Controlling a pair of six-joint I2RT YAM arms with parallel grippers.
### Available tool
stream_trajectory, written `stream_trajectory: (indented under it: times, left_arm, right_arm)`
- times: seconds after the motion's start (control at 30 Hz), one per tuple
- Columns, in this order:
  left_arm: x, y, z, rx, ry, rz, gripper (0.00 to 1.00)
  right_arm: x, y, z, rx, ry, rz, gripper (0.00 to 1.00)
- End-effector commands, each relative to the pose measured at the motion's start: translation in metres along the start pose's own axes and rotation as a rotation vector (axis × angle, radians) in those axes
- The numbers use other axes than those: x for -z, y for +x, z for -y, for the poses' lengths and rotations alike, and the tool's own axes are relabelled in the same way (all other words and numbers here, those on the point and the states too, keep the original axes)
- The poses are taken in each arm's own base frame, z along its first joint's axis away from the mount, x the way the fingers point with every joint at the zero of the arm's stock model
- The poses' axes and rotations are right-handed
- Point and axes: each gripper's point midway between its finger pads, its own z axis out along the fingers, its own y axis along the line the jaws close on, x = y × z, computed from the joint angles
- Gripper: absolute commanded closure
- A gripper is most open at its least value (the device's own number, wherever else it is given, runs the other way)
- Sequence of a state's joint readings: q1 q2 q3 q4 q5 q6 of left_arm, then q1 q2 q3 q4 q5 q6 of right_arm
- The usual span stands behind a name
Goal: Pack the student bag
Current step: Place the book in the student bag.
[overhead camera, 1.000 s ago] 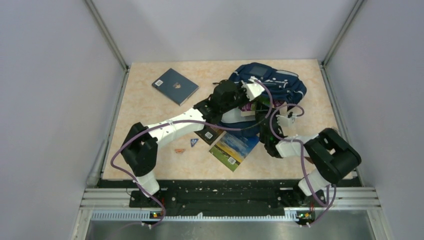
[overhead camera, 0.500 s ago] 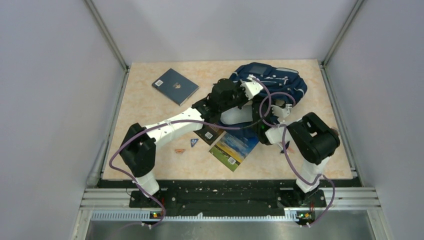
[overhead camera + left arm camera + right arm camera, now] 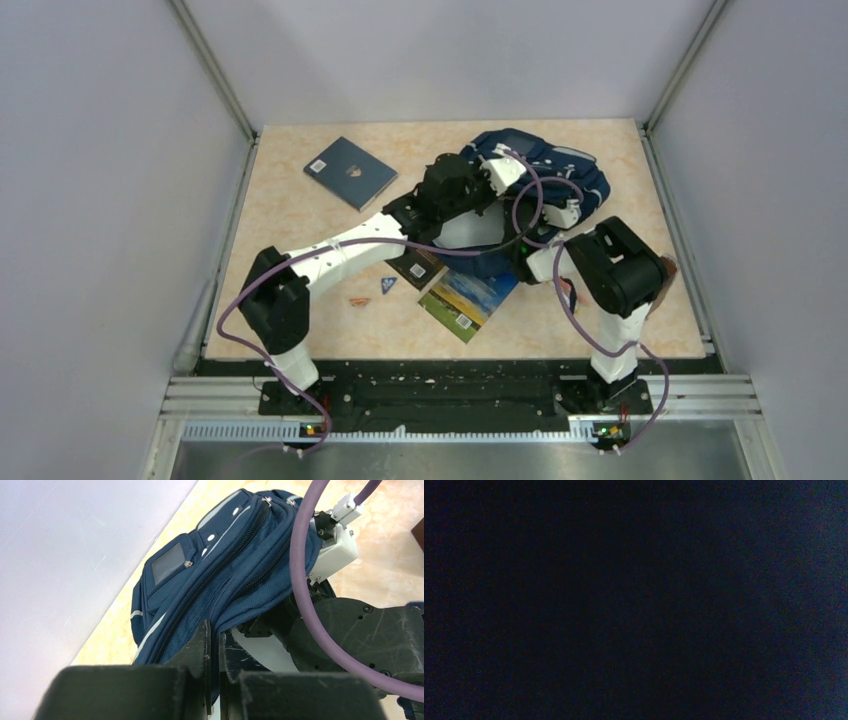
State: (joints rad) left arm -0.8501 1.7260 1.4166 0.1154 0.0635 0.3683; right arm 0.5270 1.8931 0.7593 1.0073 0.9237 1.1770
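My left gripper [image 3: 214, 633] has its fingers pressed together on a fold of navy cloth at the lip of the student bag [image 3: 210, 575], so I'm holding the mouth up. The bag sits at the far right of the table [image 3: 300, 230], close to the back wall, slumped on its side with its front pockets toward that wall.

My right arm [image 3: 610, 265] reaches into the opening. Its wrist view is pure black, so I can't tell whether those fingers are spread or closed, or whether they hold anything.

I reckon the bag is soft and floppy. The cloth drapes and creases around my pinch and won't keep a shape on its own. It's light enough to lift by an edge, but I judge it would sag shut if let go. The woven fabric looks grippy, not slick. The best holds are the seamed rim beside the zip, where I am now, or a strap.

The tabletop is smooth pale marbled board, so the bag could slide on it. A dark blue book [image 3: 350, 172] lies far left, and a landscape-cover book [image 3: 468, 298] lies near, just below the bag. Plain grey walls [image 3: 120, 200] close in on three sides, with little spare room on the right.
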Motion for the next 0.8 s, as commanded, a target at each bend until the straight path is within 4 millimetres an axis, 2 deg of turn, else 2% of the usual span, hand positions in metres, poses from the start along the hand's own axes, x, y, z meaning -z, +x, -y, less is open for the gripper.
stream_trajectory:
  times: [0.0, 0.17, 0.4, 0.77]
  left_arm:
    - [0.023, -0.092, -0.03, 0.014, -0.074, 0.229, 1.0]
    - [0.016, -0.087, -0.033, 0.033, -0.083, 0.203, 1.0]
    - [0.005, -0.077, -0.04, 0.08, -0.097, 0.15, 1.0]
    - [-0.013, -0.054, -0.052, 0.171, -0.119, 0.08, 1.0]
  right_arm:
    - [0.003, -0.02, -0.035, -0.086, -0.091, 0.014, 0.36]
    - [0.016, -0.019, -0.026, -0.056, -0.096, -0.039, 0.25]
    - [0.051, -0.022, -0.037, 0.067, -0.213, -0.087, 0.12]
    - [0.104, -0.009, -0.038, 0.196, -0.276, -0.258, 0.09]
